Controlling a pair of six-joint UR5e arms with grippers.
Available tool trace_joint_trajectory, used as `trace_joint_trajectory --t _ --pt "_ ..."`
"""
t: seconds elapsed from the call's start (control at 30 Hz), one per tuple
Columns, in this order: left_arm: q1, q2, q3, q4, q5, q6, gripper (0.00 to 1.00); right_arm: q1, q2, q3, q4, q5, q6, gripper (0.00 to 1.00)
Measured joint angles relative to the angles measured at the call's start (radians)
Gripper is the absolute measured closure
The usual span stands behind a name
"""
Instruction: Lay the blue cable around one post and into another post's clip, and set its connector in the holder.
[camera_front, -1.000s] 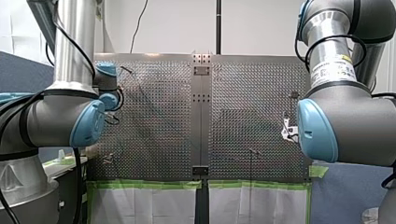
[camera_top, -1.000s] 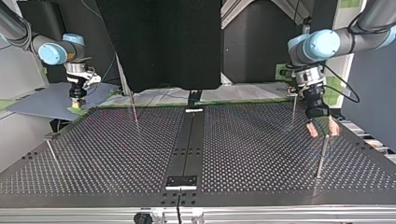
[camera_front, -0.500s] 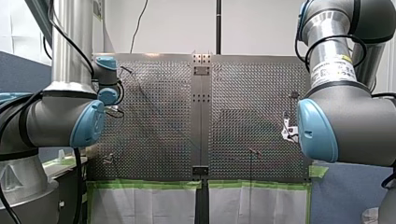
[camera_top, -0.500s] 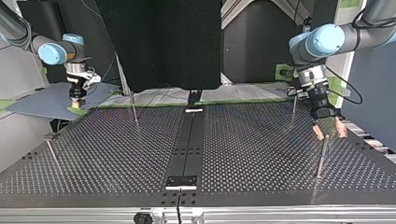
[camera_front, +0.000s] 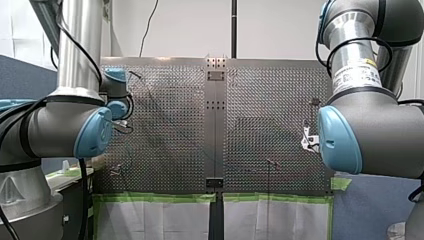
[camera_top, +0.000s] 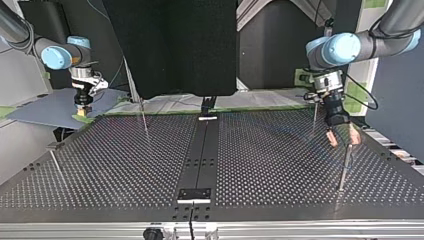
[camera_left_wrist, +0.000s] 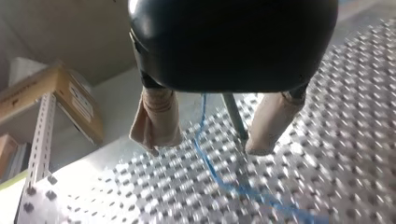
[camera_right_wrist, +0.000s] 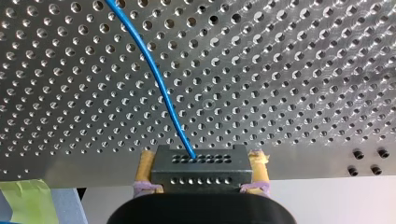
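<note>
Top view: you see my left gripper open, at 12 o'clock from a post. Left wrist view: the blue cable passes between its spread pads. Right wrist view: my right gripper clamps the connector, cable leaving toward 11 o'clock.

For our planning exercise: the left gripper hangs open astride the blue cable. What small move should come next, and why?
Probably close my left gripper on the blue cable: it runs between the open fingers, ungripped, with a post just ahead to lay it around, while my right gripper holds the connector.
</note>
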Motion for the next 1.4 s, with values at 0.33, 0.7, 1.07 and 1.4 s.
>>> trace_joint_trajectory --t 0.33,0.7,1.07,1.4 --pt "0.006 -0.065 0.036 -0.016 -0.048 0.085 0.00 0.002 0.000 0.000 0.000 0.000 0.000 1.00" --pt "0.007 -0.143 0.084 -0.050 -0.022 0.113 0.00 0.003 0.000 0.000 0.000 0.000 0.000 1.00" --pt "0.025 -0.158 0.093 -0.052 -0.029 0.127 0.00 0.001 -0.008 0.000 0.003 -0.018 0.001 1.00" --pt "0.023 -0.158 0.093 -0.053 -0.026 0.136 0.00 0.021 -0.090 0.036 0.047 0.010 0.025 1.00"
